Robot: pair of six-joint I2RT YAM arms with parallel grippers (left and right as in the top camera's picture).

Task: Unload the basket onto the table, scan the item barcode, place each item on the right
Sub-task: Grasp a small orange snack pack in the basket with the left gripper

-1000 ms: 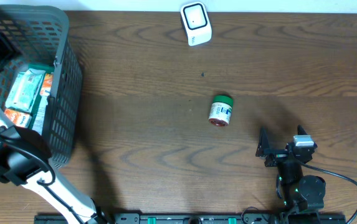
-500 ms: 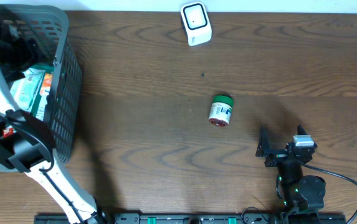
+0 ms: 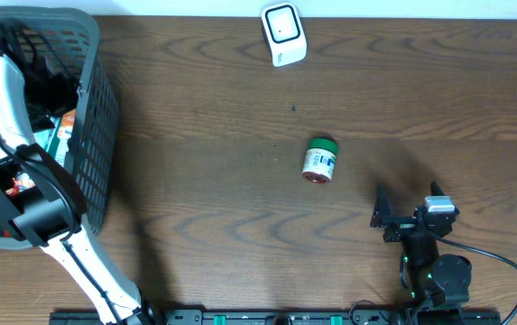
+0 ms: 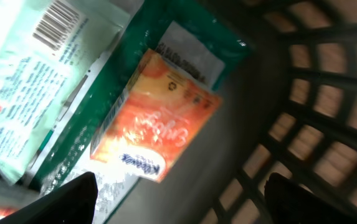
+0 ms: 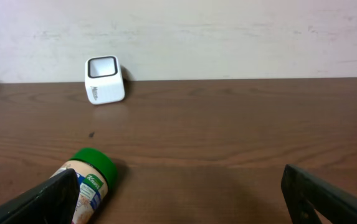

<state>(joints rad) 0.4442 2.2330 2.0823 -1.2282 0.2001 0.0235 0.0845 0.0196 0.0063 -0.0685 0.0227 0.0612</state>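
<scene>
So, left gripper [image 4: 178, 193] is inside basket [image 3: 91, 135], jaws wide apart, nothing held, hovering over orange packet [image 4: 156, 127] lying on green pouch [image 4: 159, 25]. Right gripper [image 5: 178, 186] also spread and empty, parked near jar [image 3: 319, 160] lying mid-table. Scanner [image 3: 283, 33] at far edge. Tip imo: drop straight onto packet, pinch across narrow side, lift clear of basket wall, then face barcode side at scanner window. Can't see packet's barcode from here tbh.

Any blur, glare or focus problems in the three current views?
Overhead: sharp, evenly lit, faint shadow on the table right of the jar. Left wrist: packets mostly sharp, orange packet text readable, basket wall blurred, basket interior dim. Right wrist: scanner clear, own jaws dark, out of focus.
</scene>
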